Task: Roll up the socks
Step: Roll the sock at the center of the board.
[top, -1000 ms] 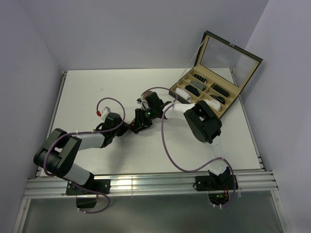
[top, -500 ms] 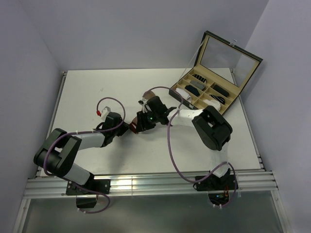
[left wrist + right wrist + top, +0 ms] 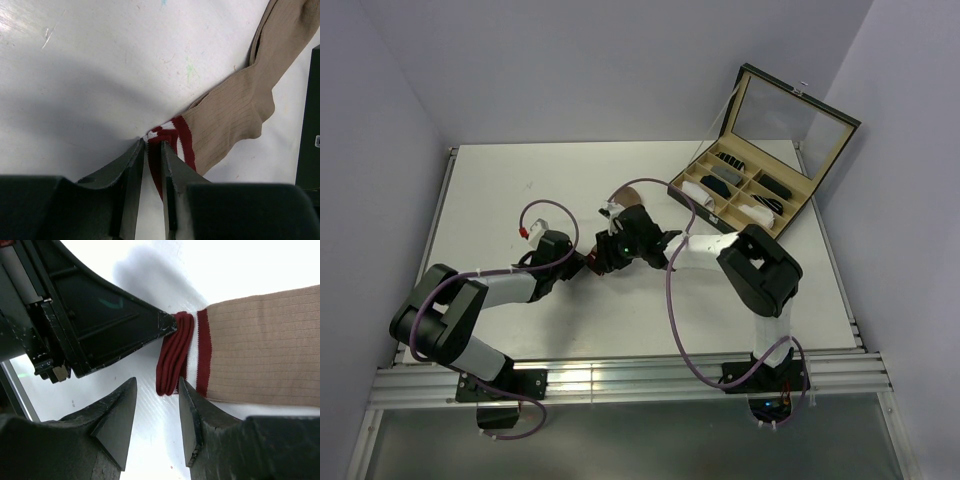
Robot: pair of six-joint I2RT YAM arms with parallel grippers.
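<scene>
A tan-brown sock (image 3: pixel 230 110) with a dark red-and-white striped cuff (image 3: pixel 172 134) lies flat on the white table. My left gripper (image 3: pixel 151 145) is shut on the bunched edge of that cuff. In the right wrist view, the cuff's folded red edge (image 3: pixel 172 355) reaches down to my right gripper (image 3: pixel 156 385), which stands open with the fold's lower end at its tips. The left gripper's black finger (image 3: pixel 125 325) pinches the cuff from the upper left. From above, both grippers (image 3: pixel 588 262) (image 3: pixel 610 250) meet mid-table, and the right arm hides most of the sock (image 3: pixel 632 190).
An open compartment box (image 3: pixel 760 180) with a raised glass lid stands at the back right, holding small sock rolls. Purple cables loop over the table around both arms. Bare table lies to the left and front.
The right arm's elbow has swung right and its forearm stretched out, bringing the right gripper slightly closer to the left one. The left arm has kept its hold and place.
</scene>
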